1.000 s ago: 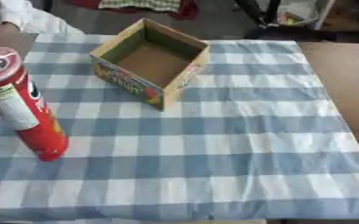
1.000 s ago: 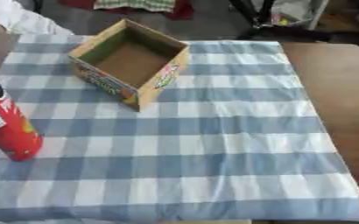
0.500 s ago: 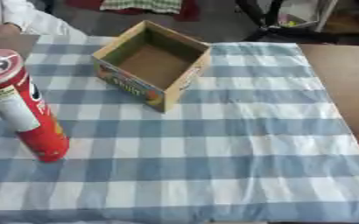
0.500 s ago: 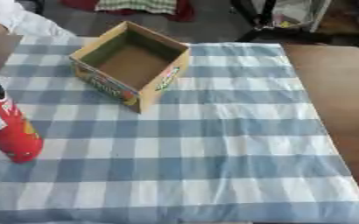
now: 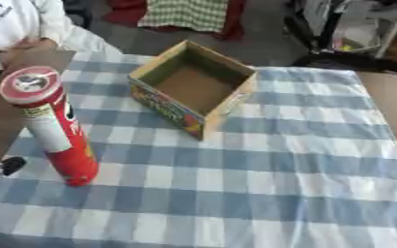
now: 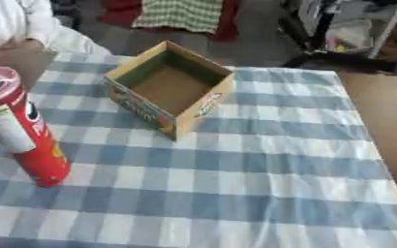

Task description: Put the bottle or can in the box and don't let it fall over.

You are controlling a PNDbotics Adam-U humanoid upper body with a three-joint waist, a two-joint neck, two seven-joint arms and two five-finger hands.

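Just right of fingers (image 5: 7,167), perhaps apart: can (image 5: 53,126)

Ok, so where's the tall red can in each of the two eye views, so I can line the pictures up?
Left eye view: the red can stands upright at the left, on the checked cloth, nearer and left of the open cardboard box.
Right eye view: the can sits against the left edge, partly cut off.
Shared landmark: the box's near corner, with the printed sides.
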